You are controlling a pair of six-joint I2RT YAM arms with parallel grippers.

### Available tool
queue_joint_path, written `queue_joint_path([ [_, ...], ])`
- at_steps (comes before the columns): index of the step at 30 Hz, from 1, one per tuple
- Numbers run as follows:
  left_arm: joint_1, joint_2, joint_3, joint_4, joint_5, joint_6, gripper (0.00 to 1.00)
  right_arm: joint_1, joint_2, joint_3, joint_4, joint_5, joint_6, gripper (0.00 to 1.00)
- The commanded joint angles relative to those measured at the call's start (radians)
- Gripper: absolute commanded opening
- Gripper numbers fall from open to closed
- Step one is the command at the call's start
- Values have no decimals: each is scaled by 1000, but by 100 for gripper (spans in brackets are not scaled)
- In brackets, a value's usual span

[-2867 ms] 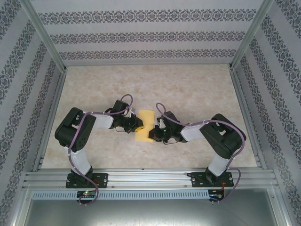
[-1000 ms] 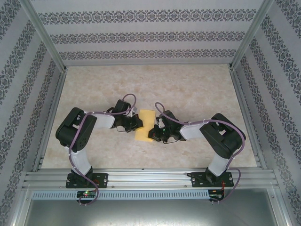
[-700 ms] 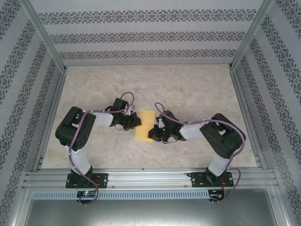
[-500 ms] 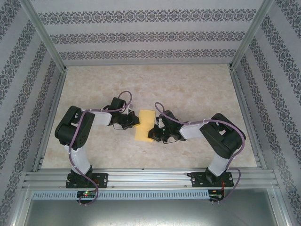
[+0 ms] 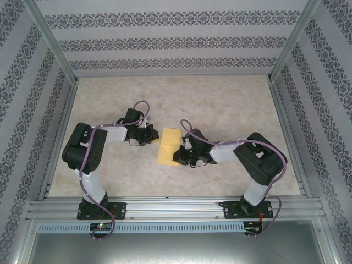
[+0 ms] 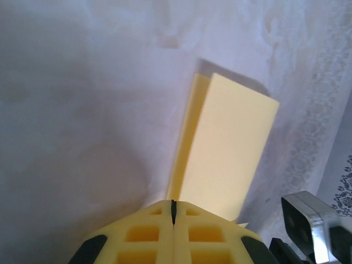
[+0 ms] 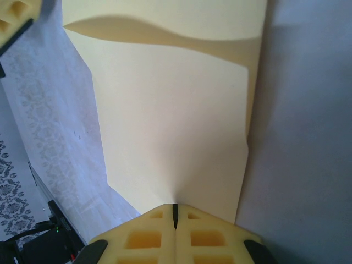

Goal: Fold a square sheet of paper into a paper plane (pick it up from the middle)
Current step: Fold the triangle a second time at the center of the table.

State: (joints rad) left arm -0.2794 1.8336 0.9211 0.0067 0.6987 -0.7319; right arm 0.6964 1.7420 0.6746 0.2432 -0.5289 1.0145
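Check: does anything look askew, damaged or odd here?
The folded square sheet of paper is not lying flat. In the left wrist view its top layer stands off the lower one along the long edge, and in the right wrist view its far end bows up. No tear visible.

sheet point(image 5: 170, 146): thin yellow paper, matt and smooth. The folded layers lie loosely and the top flap bows a little.
left tool point(image 6: 172, 204) and right tool point(image 7: 175, 208): the fingers point(image 6: 143, 236) are yellow plastic, matt, moulded with square pockets. The parts beside them are black plastic with a slight sheen.
arms point(image 5: 258, 159): black and light grey plastic shells, satin finish.
cables point(image 5: 83, 187): purple jacket, looks smooth.
tabletop point(image 5: 220, 104): beige marble-look surface under the sheet, smooth, low gloss.
rail point(image 5: 176, 207): bare aluminium extrusion, on the arm-base side of the sheet. Dull metallic, grooved.
walls point(image 5: 176, 41): white with a dark ornament print, matt. Can't tell whether paper or cloth.
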Motion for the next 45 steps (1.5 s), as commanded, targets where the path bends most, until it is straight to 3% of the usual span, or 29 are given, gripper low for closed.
queue_joint_path([
  [1, 5, -78, 8, -41, 14, 11, 0, 21, 59, -33, -177, 71, -21, 0],
  [9, -91, -145, -45, -41, 45, -4, 0, 21, 59, -27, -173, 69, -20, 0],
  [17, -134, -73, -64, 10, 79, -6, 0, 20, 60, -26, -170, 67, -19, 0],
  [24, -136, 4, -40, -55, -42, 17, 0, 22, 39, -26, -150, 56, -24, 0],
  [34, -135, 31, -48, -106, -92, 14, 0, 29, -91, 78, -161, 35, -49, 0],
  [45, -135, 23, -50, -103, -84, 6, 0, 25, 99, 239, -197, 26, -54, 0],
])
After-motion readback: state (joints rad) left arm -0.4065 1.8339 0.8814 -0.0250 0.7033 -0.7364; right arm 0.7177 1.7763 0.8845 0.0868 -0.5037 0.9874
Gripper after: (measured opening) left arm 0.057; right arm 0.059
